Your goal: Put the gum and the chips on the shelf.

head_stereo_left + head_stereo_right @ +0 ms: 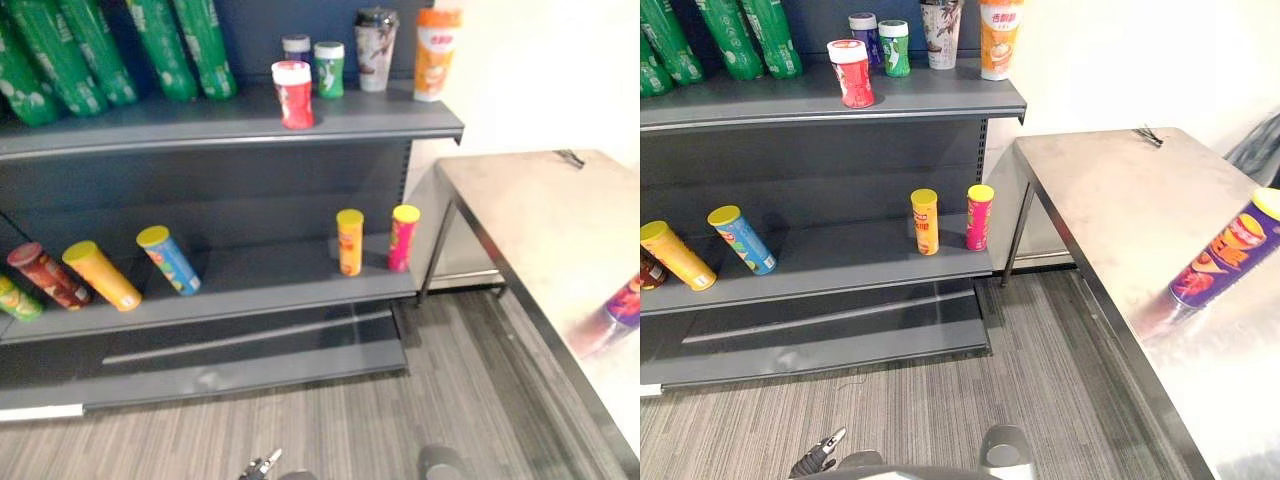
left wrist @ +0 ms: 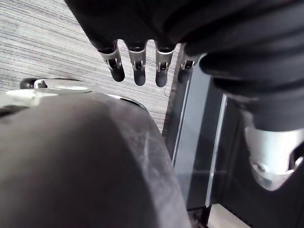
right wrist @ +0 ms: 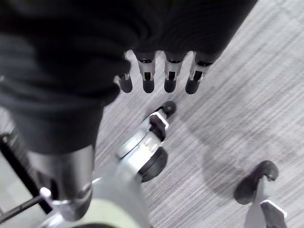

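A purple chips can (image 1: pixel 1225 255) stands upright on the steel table (image 1: pixel 1110 190) at the right, near its right edge. A red and white gum jar (image 1: pixel 293 93) stands on the upper board of the dark shelf (image 1: pixel 230 125), with a green jar (image 1: pixel 329 68) and a dark-capped jar (image 1: pixel 296 46) behind it. An orange can (image 1: pixel 350 241) and a pink can (image 1: pixel 403 237) stand upright on the lower board (image 1: pixel 270 285). My left hand (image 2: pixel 138 69) hangs over the floor by the shelf's base, fingers straight and holding nothing. My right hand (image 3: pixel 148 76) hangs over the carpet, also open and holding nothing.
Green bottles stand at the upper board's left, and two cups (image 1: pixel 437 52) stand at its right end. Several chips cans (image 1: pixel 168 259) stand upright on the lower board's left. A small dark item (image 1: pixel 1150 135) lies at the table's far corner. Castor wheels (image 3: pixel 254 183) stand on the carpet.
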Controlling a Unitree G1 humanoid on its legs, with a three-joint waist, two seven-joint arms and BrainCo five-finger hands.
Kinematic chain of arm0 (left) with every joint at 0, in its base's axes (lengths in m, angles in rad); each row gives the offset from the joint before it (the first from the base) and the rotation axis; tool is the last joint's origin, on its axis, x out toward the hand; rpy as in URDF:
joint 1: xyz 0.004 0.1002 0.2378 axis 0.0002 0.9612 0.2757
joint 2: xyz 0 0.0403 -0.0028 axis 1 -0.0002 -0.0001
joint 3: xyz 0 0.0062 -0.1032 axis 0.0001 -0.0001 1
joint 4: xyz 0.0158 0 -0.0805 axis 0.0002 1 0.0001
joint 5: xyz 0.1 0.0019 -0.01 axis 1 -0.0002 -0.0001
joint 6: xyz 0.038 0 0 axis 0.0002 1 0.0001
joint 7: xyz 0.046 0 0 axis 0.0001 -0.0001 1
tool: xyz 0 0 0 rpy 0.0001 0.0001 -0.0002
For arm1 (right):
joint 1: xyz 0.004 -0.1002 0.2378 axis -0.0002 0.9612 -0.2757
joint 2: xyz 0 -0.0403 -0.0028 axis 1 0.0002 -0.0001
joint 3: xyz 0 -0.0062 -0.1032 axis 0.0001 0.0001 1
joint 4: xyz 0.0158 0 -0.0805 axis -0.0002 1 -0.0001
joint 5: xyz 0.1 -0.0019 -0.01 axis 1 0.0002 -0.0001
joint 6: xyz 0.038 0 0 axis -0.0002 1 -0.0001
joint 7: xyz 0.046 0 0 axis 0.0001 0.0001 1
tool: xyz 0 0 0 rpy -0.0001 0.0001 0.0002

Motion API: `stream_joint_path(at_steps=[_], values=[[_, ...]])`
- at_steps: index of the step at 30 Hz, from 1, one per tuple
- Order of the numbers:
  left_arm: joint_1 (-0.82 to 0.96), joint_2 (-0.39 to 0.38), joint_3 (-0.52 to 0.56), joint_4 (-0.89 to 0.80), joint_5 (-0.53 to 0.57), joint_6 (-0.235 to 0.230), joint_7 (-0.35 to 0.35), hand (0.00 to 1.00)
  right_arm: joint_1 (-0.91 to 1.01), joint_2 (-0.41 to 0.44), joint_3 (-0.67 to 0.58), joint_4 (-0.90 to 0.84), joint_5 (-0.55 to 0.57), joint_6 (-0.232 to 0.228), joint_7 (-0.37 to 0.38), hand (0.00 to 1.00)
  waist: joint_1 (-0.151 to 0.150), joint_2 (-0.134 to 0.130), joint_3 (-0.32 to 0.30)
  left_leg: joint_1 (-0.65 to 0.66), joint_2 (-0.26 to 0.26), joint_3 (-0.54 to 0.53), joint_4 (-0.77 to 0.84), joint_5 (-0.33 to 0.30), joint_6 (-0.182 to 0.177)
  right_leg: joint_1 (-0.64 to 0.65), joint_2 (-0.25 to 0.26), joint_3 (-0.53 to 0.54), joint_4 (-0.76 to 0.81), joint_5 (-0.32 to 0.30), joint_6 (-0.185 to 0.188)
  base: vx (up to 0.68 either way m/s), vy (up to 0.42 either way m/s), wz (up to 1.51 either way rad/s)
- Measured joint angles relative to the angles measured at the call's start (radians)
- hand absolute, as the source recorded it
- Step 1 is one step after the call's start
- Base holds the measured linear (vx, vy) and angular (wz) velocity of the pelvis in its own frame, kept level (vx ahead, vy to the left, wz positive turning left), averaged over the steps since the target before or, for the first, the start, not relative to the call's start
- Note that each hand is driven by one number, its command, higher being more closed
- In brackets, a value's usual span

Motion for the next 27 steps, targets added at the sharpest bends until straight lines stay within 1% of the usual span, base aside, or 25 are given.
stream_joint_path(at_steps=[1, 3, 4, 5, 6, 7, 8, 9, 10, 11, 12, 13, 14, 15, 16, 17, 18, 19, 20, 21, 23, 24, 25, 26, 27], values=[[0.001, 0.004, 0.003, -0.003, 0.0, 0.0, -0.002, 0.0, 0.021, 0.006, -0.029, 0.01, 0.001, 0.007, 0.003, 0.0, -0.012, -0.003, 0.004, -0.006, 0.005, 0.005, 0.043, -0.028, 0.009, 0.001, 0.001, 0.012, 0.008, -0.006, 0.007, -0.2, 0.158, -0.19], [0.005, 0.003, 0.014, -0.003, -0.001, 0.001, -0.002, 0.0, 0.053, 0.016, -0.069, 0.008, 0.006, 0.011, 0.004, 0.0, -0.022, 0.0, 0.008, -0.013, 0.01, 0.023, 0.091, -0.059, 0.012, -0.01, 0.006, 0.04, 0.024, -0.004, 0.013, -0.19, 0.13, -0.34], [0.006, -0.001, 0.033, -0.013, -0.002, 0.001, -0.003, 0.0, 0.082, 0.035, -0.104, -0.001, 0.023, 0.011, 0.005, 0.0, -0.028, -0.004, 0.009, -0.026, 0.024, 0.047, 0.135, -0.08, 0.023, -0.026, 0.017, 0.065, 0.026, 0.005, 0.027, -0.2, 0.148, -0.66], [0.015, -0.008, 0.062, -0.037, -0.002, 0.001, -0.003, 0.0, 0.111, 0.05, -0.121, -0.032, 0.052, 0.01, 0.006, 0.0, -0.043, -0.008, 0.01, -0.051, 0.041, 0.075, 0.181, -0.098, 0.038, -0.052, 0.022, 0.087, 0.011, 0.031, 0.041, -0.21, 0.164, -0.75], [0.021, -0.011, 0.073, -0.049, -0.003, 0.001, -0.003, 0.0, 0.12, 0.056, -0.132, -0.042, 0.065, 0.009, 0.008, 0.0, -0.047, -0.01, 0.012, -0.059, 0.047, 0.096, 0.197, -0.108, 0.047, -0.065, 0.025, 0.099, -0.007, 0.054, 0.043, -0.27, 0.274, -1.15], [0.033, -0.02, 0.085, -0.074, -0.004, 0.0, -0.001, 0.0, 0.134, 0.067, -0.147, -0.072, 0.101, 0.008, 0.005, 0.0, -0.05, -0.009, 0.013, -0.068, 0.069, 0.158, 0.211, -0.121, 0.07, -0.081, 0.02, 0.106, -0.082, 0.125, 0.016, -0.23, 0.271, -1.38], [0.038, -0.026, 0.086, -0.084, -0.018, -0.001, 0.004, 0.0, 0.141, 0.077, -0.153, -0.092, 0.125, 0.01, 0.0, 0.0, -0.048, -0.004, 0.018, -0.066, 0.082, 0.205, 0.21, -0.124, 0.08, -0.09, 0.006, 0.073, -0.143, 0.148, -0.025, -0.27, 0.328, -1.71], [0.034, -0.029, 0.095, -0.084, -0.036, 0.0, 0.026, 0.0, 0.151, 0.089, -0.159, -0.12, 0.153, 0.012, -0.003, 0.0, -0.054, 0.003, 0.028, -0.066, 0.114, 0.258, 0.209, -0.122, 0.095, -0.104, -0.036, -0.059, -0.174, 0.121, -0.081, -0.18, 0.21, -1.37], [0.032, -0.03, 0.101, -0.086, -0.041, 0.0, 0.032, 0.0, 0.151, 0.103, -0.167, -0.123, 0.169, 0.013, -0.006, 0.0, -0.054, 0.007, 0.03, -0.064, 0.129, 0.279, 0.205, -0.121, 0.095, -0.123, -0.06, -0.13, -0.15, 0.123, -0.087, -0.22, 0.248, -1.31], [0.033, -0.03, 0.107, -0.089, -0.041, 0.0, 0.047, 0.0, 0.153, 0.132, -0.177, -0.125, 0.182, 0.017, -0.012, 0.0, -0.056, 0.007, 0.03, -0.053, 0.147, 0.323, 0.181, -0.12, 0.093, -0.146, -0.093, -0.225, -0.056, 0.139, -0.112, -0.17, 0.224, -1.14], [0.037, -0.033, 0.108, -0.089, -0.041, -0.001, 0.054, 0.0, 0.153, 0.144, -0.176, -0.12, 0.2, 0.025, -0.014, 0.0, -0.059, 0.007, 0.026, -0.024, 0.148, 0.376, 0.133, -0.11, 0.088, -0.155, -0.122, -0.246, 0.071, 0.141, -0.136, -0.13, 0.205, -1.07], [0.038, -0.036, 0.109, -0.09, -0.041, -0.001, 0.053, 0.0, 0.152, 0.144, -0.178, -0.124, 0.203, 0.026, -0.017, 0.0, -0.057, 0.007, 0.026, -0.005, 0.148, 0.408, 0.102, -0.102, 0.083, -0.156, -0.134, -0.249, 0.14, 0.133, -0.147, -0.02, 0.143, -1.01], [0.041, -0.051, 0.12, -0.1, -0.041, -0.002, 0.044, 0.0, 0.143, 0.145, -0.186, -0.139, 0.211, 0.024, -0.021, 0.0, -0.057, 0.002, 0.023, 0.026, 0.144, 0.482, 0.03, -0.069, 0.082, -0.153, -0.153, -0.253, 0.269, 0.109, -0.182, 0.05, 0.104, -1.13], [0.044, -0.067, 0.132, -0.115, -0.043, -0.007, 0.033, 0.0, 0.125, 0.137, -0.184, -0.149, 0.233, 0.02, -0.02, 0.0, -0.049, 0.007, 0.006, 0.051, 0.128, 0.563, -0.044, -0.034, 0.084, -0.146, -0.167, -0.266, 0.366, 0.088, -0.203, 0.07, 0.086, -1.22], [0.044, -0.075, 0.138, -0.12, -0.046, -0.01, 0.026, 0.0, 0.11, 0.131, -0.185, -0.146, 0.246, 0.017, -0.021, 0.0, -0.041, 0.004, 0.002, 0.061, 0.117, 0.599, -0.077, -0.019, 0.087, -0.134, -0.176, -0.279, 0.394, 0.081, -0.213, 0.05, 0.059, -1.31], [0.045, -0.081, 0.139, -0.12, -0.069, -0.014, 0.019, 0.0, 0.086, 0.115, -0.187, -0.137, 0.258, 0.011, -0.022, 0.0, -0.032, -0.005, -0.008, 0.064, 0.092, 0.636, -0.12, 0.005, 0.092, -0.113, -0.186, -0.308, 0.414, 0.077, -0.217, 0.02, 0.048, -1.53], [0.044, -0.079, 0.149, -0.119, -0.083, -0.015, 0.014, 0.0, 0.04, 0.108, -0.193, -0.112, 0.276, 0.0, -0.021, 0.0, -0.019, -0.02, -0.021, 0.065, 0.061, 0.683, -0.161, 0.037, 0.109, -0.075, -0.2, -0.368, 0.401, 0.076, -0.219, 0.0, 0.041, -1.83], [0.042, -0.076, 0.158, -0.117, -0.083, -0.016, 0.009, 0.0, 0.008, 0.098, -0.196, -0.098, 0.282, -0.009, -0.021, 0.0, -0.011, -0.032, -0.028, 0.058, 0.052, 0.713, -0.169, 0.059, 0.116, -0.038, -0.196, -0.428, 0.356, 0.059, -0.205, 0.0, 0.031, -2.07], [0.036, -0.075, 0.163, -0.104, -0.082, -0.013, 0.005, 0.0, -0.039, 0.096, -0.195, -0.077, 0.286, -0.021, -0.02, 0.0, -0.011, -0.043, -0.034, 0.057, 0.054, 0.774, -0.173, 0.063, 0.122, -0.014, -0.192, -0.514, 0.246, -0.006, -0.172, 0.01, -0.005, -1.83], [0.019, -0.078, 0.163, -0.084, -0.081, -0.011, -0.006, 0.0, -0.067, 0.098, -0.193, -0.062, 0.286, -0.023, -0.018, 0.0, -0.017, -0.04, -0.034, 0.064, 0.057, 0.827, -0.185, 0.072, 0.116, -0.019, -0.195, -0.585, 0.205, -0.017, -0.174, 0.03, -0.014, -1.46], [-0.002, -0.085, 0.158, -0.071, -0.08, -0.007, -0.016, 0.0, -0.074, 0.098, -0.192, -0.023, 0.285, -0.021, -0.019, 0.0, -0.018, -0.038, -0.035, 0.107, 0.057, 0.907, -0.213, 0.094, 0.096, -0.052, -0.207, -0.637, 0.229, -0.029, -0.182, 0.07, -0.033, -1.16], [-0.005, -0.082, 0.156, -0.071, -0.08, -0.007, -0.015, 0.0, -0.073, 0.098, -0.192, -0.01, 0.285, -0.019, -0.019, 0.0, -0.016, -0.039, -0.035, 0.121, 0.055, 0.923, -0.225, 0.098, 0.089, -0.068, -0.211, -0.656, 0.26, -0.038, -0.197, 0.09, -0.112, -1.25], [-0.017, -0.071, 0.144, -0.07, -0.08, -0.008, -0.015, 0.0, -0.062, 0.098, -0.194, 0.016, 0.285, -0.016, -0.02, 0.0, -0.031, -0.051, -0.039, 0.157, 0.055, 0.95, -0.25, 0.113, 0.062, -0.089, -0.224, -0.772, 0.327, -0.072, -0.249, 0.07, -0.139, -0.75], [-0.023, -0.069, 0.137, -0.07, -0.08, -0.008, -0.015, 0.0, -0.055, 0.098, -0.196, 0.015, 0.285, -0.017, -0.021, 0.0, -0.039, -0.054, -0.04, 0.165, 0.057, 0.951, -0.25, 0.116, 0.057, -0.092, -0.222, -0.806, 0.329, -0.083, -0.267, 0.08, -0.172, -0.51], [-0.03, -0.069, 0.132, -0.069, -0.08, -0.008, -0.016, 0.0, -0.047, 0.098, -0.199, 0.013, 0.284, -0.017, -0.02, 0.0, -0.048, -0.058, -0.042, 0.171, 0.062, 0.954, -0.241, 0.115, 0.056, -0.1, -0.213, -0.815, 0.321, -0.094, -0.279, 0.09, -0.202, -0.1]])
